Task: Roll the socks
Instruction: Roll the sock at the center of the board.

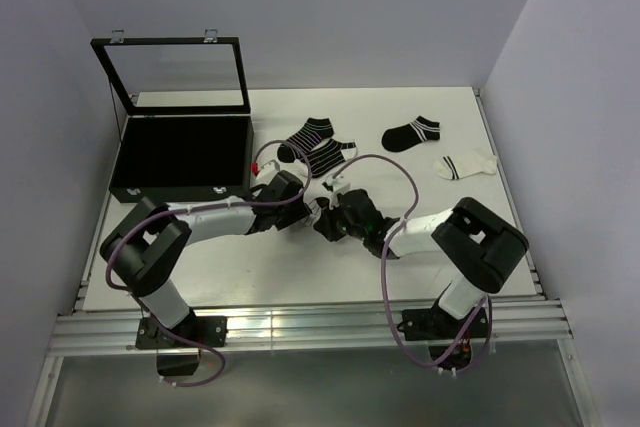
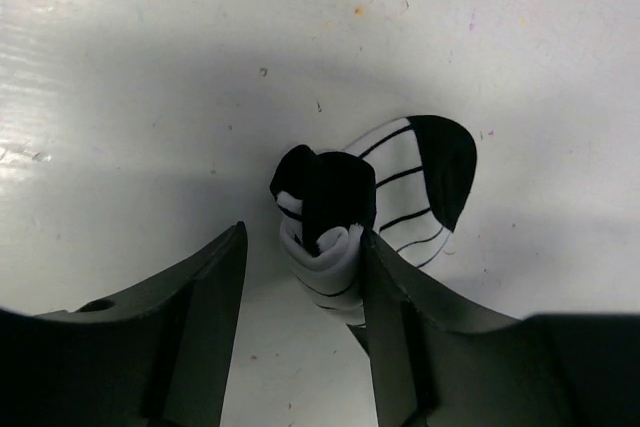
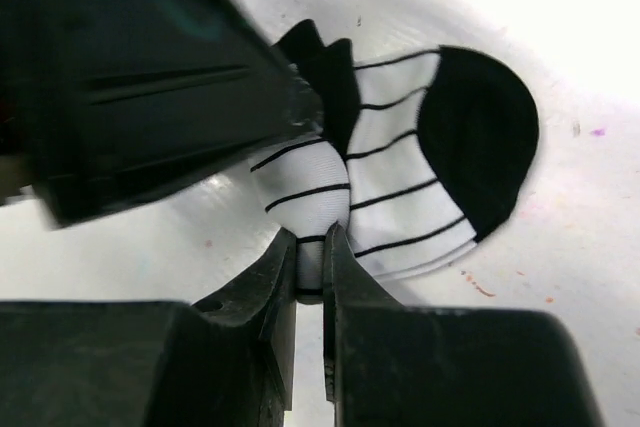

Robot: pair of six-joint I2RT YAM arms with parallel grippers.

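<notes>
Socks first: the one in play is the half-rolled sock (image 2: 400, 187), white with thin black stripes and a black toe. It's on the white table (image 2: 150, 67), roughly mid-table, right where the two arms meet. One end is bunched into a tight little roll with the black cuff on top. The toe end lies flat, fanning out away from both wrists.

Left gripper (image 2: 303, 247) has its jaws standing apart with the rolled end between them. On the left wrist cam the roll is up against the finger on the right of that view, and there's a clear gap to the other finger, so it's not squeezing anything.

Right gripper (image 3: 308, 247) is the opposite: jaws almost together, pinching a fold of white fabric at the near edge of the roll. In that view the left gripper's dark body fills the upper left, right against the cuff side of the roll.

From overhead the sock is mostly hidden under the two gripper heads, so I can't make out much.

The rest of the bunch is further back: a black striped pair (image 1: 318, 147) overlapping each other just behind the grippers, a black sock (image 1: 412, 133) flat to their right, and a flat white sock (image 1: 466, 164) nearest the right edge. A black case (image 1: 183, 157) with its glass lid up sits back left.
</notes>
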